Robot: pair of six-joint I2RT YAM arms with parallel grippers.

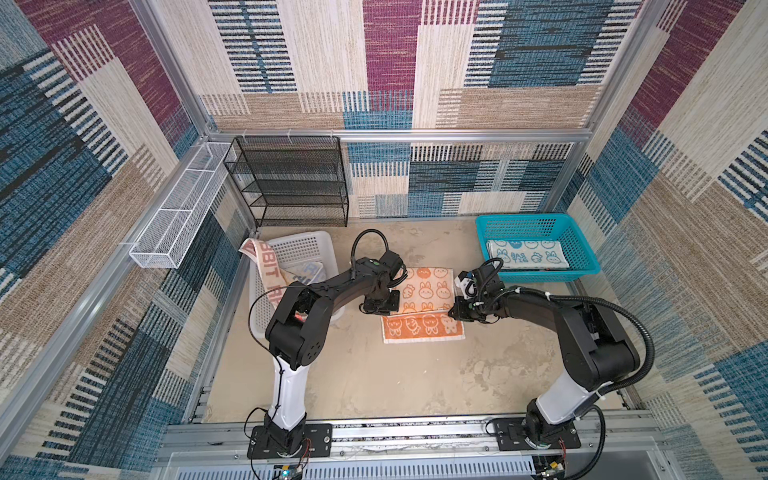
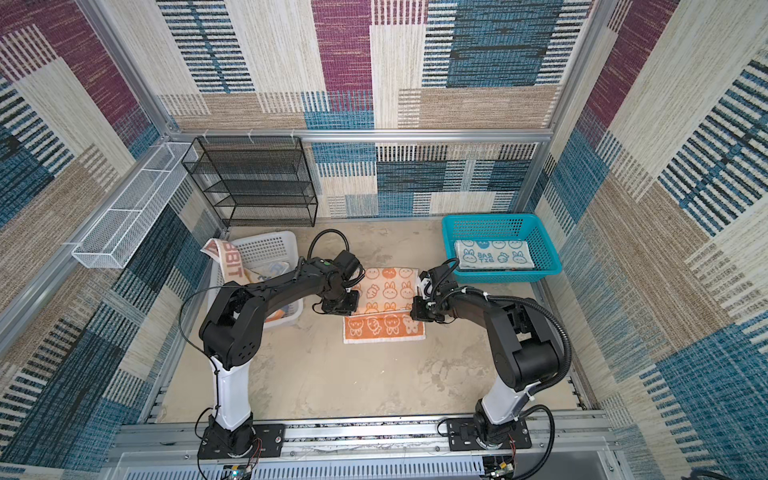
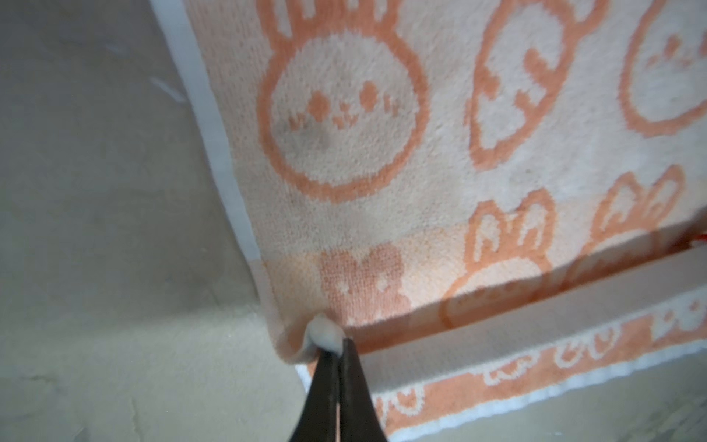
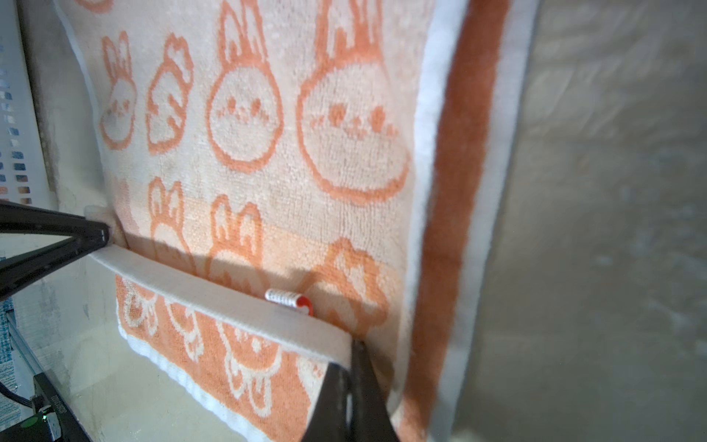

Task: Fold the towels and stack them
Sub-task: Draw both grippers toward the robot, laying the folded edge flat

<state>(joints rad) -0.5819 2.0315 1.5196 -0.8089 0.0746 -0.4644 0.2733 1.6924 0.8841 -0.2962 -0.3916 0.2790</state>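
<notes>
Orange-rabbit towel (image 1: 422, 328): centre of desk (image 1: 374, 386), between both arms. Near strip flat, orange side up. Upper layer doubled over it, free edge raised, running left-right. Left jaws pinched on its left corner, right jaws on right corner; arms equally near. Judgement: you draw edge nearward onto near hem; bare desk there, room ample. Farther: lettered towel (image 1: 266, 266) draped over white basket (image 1: 299, 249), left. Blue-rabbit towel (image 1: 528, 253) folded in teal basket (image 1: 540, 226), right.
</notes>
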